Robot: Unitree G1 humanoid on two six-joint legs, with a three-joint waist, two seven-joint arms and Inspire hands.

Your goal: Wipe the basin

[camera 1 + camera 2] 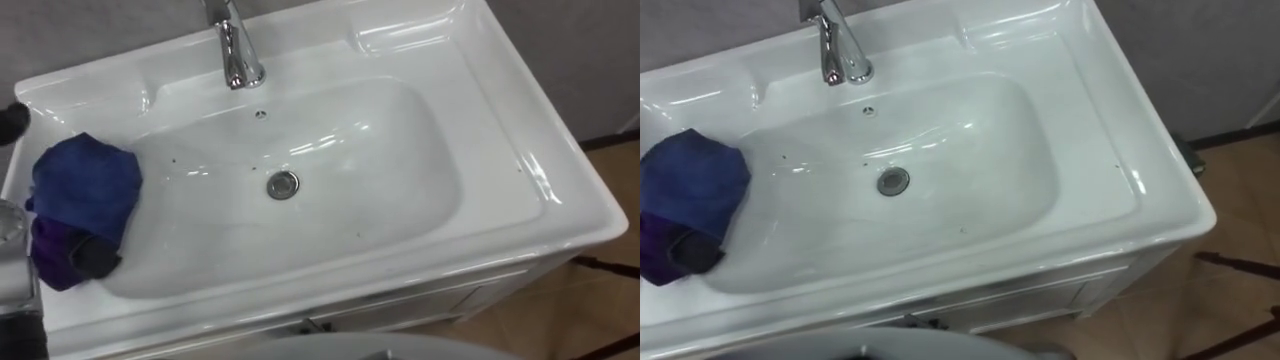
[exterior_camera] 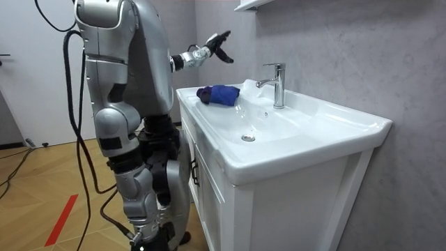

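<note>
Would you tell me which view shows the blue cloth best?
The left eye view: the blue cloth lies whole at the left of the basin. The right eye view crops it; the room view shows it from afar.
</note>
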